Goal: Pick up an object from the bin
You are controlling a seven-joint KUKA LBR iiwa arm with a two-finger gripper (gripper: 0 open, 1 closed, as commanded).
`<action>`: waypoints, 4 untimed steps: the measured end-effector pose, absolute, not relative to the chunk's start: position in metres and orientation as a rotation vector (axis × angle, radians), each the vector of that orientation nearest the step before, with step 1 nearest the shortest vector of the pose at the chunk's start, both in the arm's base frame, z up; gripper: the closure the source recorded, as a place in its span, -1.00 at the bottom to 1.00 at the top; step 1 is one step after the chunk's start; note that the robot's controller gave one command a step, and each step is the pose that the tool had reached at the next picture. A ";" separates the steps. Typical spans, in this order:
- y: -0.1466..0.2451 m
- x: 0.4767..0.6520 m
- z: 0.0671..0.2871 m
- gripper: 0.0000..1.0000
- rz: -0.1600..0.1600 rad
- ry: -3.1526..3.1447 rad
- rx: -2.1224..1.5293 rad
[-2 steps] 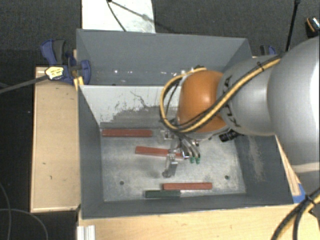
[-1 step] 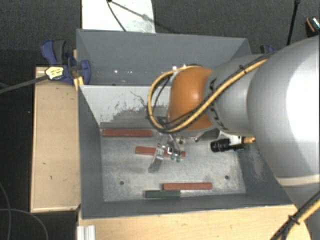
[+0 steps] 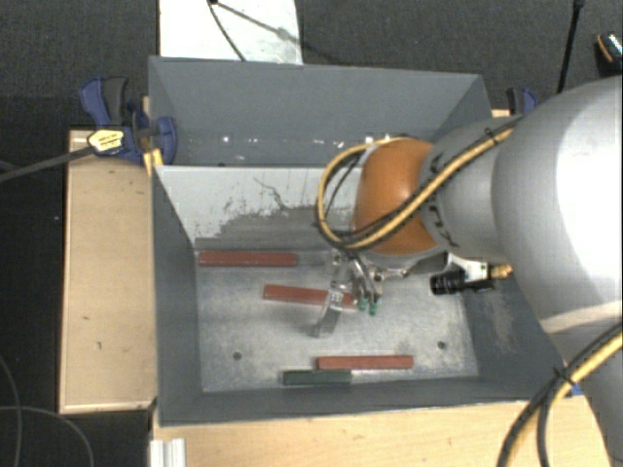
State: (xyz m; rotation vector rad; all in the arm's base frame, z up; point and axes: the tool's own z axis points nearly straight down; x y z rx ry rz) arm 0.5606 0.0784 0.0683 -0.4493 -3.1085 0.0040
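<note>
My gripper [image 3: 331, 315] reaches down into the middle of the bin, just below the orange cover. It sits at the right end of a red-brown flat bar [image 3: 290, 294] that lies slightly tilted on the bin floor, and it hides that end. Whether the bar is in its grasp cannot be made out. A second red-brown bar [image 3: 364, 363] lies near the front wall, a little below and to the right of the gripper. Beside that one, closer to the front, rests a dark green bar [image 3: 316, 377].
A third red-brown bar [image 3: 246, 258] lies along the foot of the back wall at the left. The arm and its cables cover the right side of the bin. Bare grey floor shows at the left and in front of the gripper.
</note>
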 end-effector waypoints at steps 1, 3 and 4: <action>0.078 0.561 0.069 -1.00 0.000 -3.109 -0.450; 0.078 0.562 0.071 1.00 0.000 -3.113 -0.441; 0.078 0.563 0.075 1.00 0.000 -3.115 -0.438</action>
